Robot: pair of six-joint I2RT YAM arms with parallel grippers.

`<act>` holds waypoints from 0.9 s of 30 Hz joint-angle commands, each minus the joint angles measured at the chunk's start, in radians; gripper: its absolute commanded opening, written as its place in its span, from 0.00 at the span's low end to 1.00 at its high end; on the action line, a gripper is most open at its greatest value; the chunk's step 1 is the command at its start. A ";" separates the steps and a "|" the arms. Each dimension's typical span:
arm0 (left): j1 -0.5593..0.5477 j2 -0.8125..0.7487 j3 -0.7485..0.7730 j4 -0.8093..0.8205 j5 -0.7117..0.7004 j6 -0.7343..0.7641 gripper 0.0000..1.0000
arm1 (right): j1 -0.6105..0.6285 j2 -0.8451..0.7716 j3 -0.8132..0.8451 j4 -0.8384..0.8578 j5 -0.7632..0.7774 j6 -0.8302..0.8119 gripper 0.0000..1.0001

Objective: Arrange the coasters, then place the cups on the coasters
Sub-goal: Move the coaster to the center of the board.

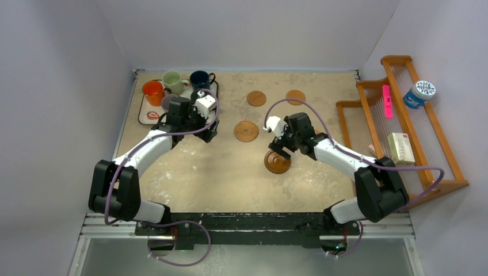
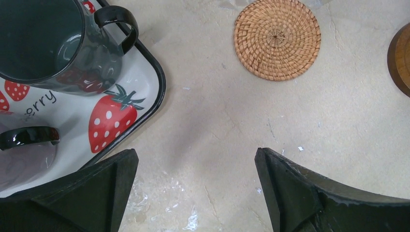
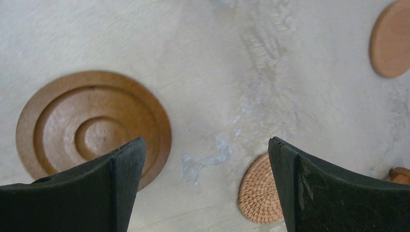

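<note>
Right gripper (image 3: 205, 145) gapes empty, one finger over the ringed coaster (image 3: 92, 125) at lower left; centre up, pinch its rim. Left gripper (image 2: 196, 154) wide too.

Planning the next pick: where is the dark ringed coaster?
Top view: the dark ringed coaster lies right of centre, beside the right gripper, below and right of the woven coaster.

Bright, even light from above, with only faint soft shadows on the table (image 1: 230, 172). The left wrist view is sharp, with glare on the dark mug (image 2: 89, 60). The right wrist view is slightly blurred, the ringed coaster (image 3: 92, 128) soft-edged
</note>
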 commanded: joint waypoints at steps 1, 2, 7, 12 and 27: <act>0.008 -0.047 -0.010 0.061 0.001 0.007 1.00 | 0.021 -0.060 -0.058 -0.044 -0.043 -0.065 0.99; 0.008 -0.049 -0.009 0.061 0.003 0.006 1.00 | 0.025 -0.063 -0.066 -0.044 -0.047 -0.068 0.99; 0.008 -0.056 -0.019 0.068 0.003 0.003 1.00 | 0.056 -0.042 -0.096 -0.019 -0.054 -0.068 0.99; 0.008 -0.056 -0.026 0.071 0.004 0.006 1.00 | 0.081 -0.009 -0.099 -0.013 -0.054 -0.069 0.99; 0.011 -0.061 -0.033 0.077 0.020 0.011 1.00 | 0.113 -0.053 -0.138 -0.146 -0.068 -0.140 0.99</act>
